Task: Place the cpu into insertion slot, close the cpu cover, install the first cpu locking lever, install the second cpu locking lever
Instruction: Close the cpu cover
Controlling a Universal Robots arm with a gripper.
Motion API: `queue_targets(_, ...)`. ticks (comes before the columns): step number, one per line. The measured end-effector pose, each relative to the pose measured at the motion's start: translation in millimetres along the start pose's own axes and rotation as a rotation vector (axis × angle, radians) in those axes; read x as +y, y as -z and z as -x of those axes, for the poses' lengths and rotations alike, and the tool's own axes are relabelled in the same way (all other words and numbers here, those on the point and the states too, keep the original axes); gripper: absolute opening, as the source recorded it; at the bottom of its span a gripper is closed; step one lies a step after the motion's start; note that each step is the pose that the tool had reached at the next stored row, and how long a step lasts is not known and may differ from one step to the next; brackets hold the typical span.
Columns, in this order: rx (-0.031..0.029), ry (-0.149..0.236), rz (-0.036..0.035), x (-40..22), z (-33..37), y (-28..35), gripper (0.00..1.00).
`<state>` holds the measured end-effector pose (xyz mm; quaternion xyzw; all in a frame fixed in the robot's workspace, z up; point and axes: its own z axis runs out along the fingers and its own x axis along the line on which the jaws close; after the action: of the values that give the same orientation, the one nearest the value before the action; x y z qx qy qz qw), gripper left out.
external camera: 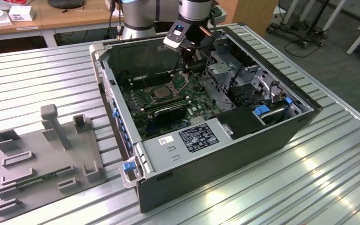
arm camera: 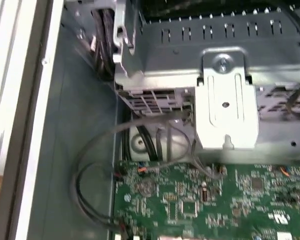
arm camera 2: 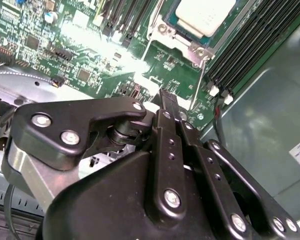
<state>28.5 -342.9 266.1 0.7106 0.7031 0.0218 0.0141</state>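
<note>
Hovering pincer (external camera: 189,62) above motherboard (external camera: 196,107), pointing down

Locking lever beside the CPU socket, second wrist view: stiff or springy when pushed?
The locking lever is a thin metal rod, so probably springy, flexing slightly before moving. Its smooth round surface could let a pushing tip slide off. It meets the rim of the insertion slot, so likely swings, not lifts.

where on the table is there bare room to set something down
The ribbed table is bare on the exterior view's right of the computer case, and between the grey fixture plate and the far edge. Crowded: the plate's holders, and inside the case, where the gripper hangs over the motherboard.
</note>
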Motion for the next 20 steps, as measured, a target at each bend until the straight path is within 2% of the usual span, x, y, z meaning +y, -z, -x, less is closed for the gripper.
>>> queue_targets(14,-0.0001,-0.005,-0.0008,18.7,-0.3,-3.1,0.11)
queue_targets(20,-0.0006,-0.013,-0.0009,20.2,-0.2,-9.0,0.11)
